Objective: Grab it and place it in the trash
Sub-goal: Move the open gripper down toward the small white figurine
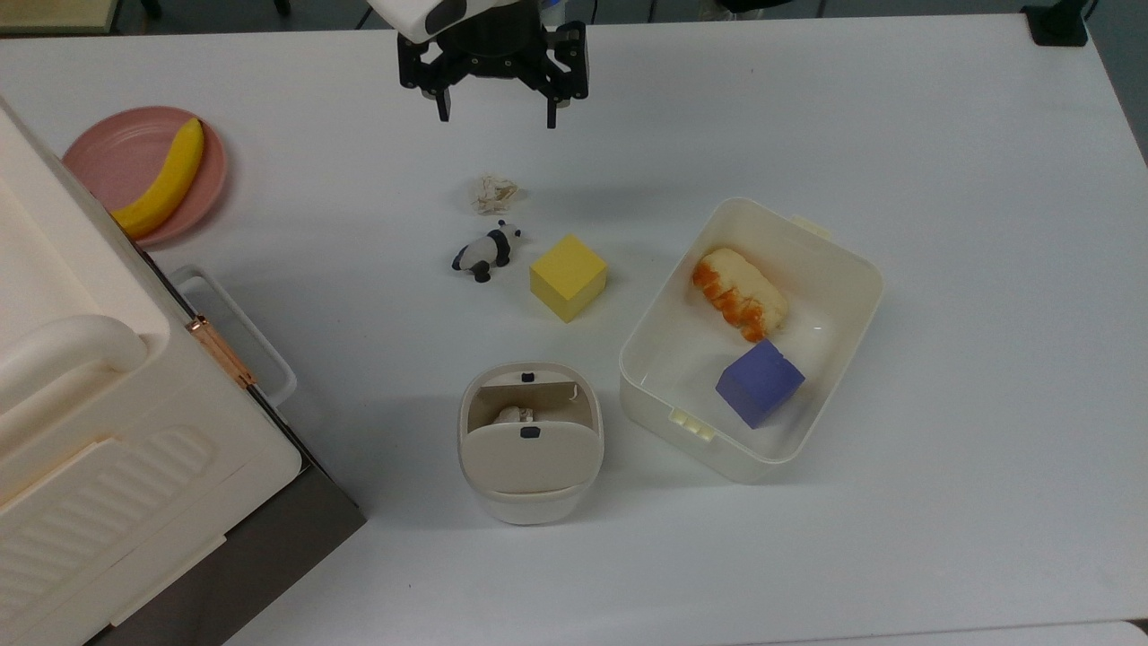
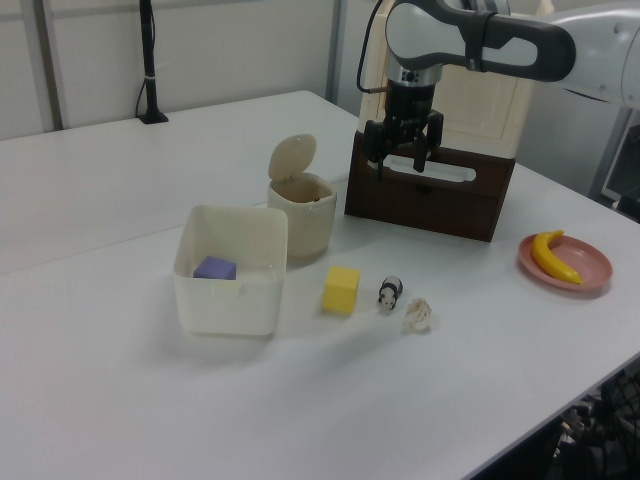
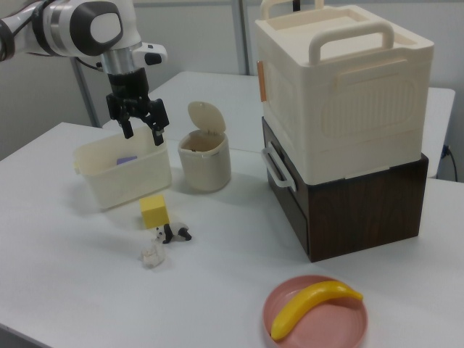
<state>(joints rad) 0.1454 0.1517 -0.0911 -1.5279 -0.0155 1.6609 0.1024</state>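
White counter (image 1: 897, 135), wide and bare at its edges. Above it the gripper (image 1: 495, 115) hangs with fingers (image 1: 443, 109) spread, holding nothing. The paper wad (image 1: 495, 194) lies on the counter below them, just beside the panda figurine (image 1: 486, 252); a careless descent could nudge or pinch the panda instead. The trash bin (image 1: 531, 441), flap tilted open, stands beyond the yellow cube (image 1: 568, 276); a light wad could catch on the flap.

The gripper (image 1: 496, 115) hangs in the air with its two black fingers spread apart and pointing straight down, nothing between them, while the white arm (image 2: 470, 35) above it bends over from the left view's right
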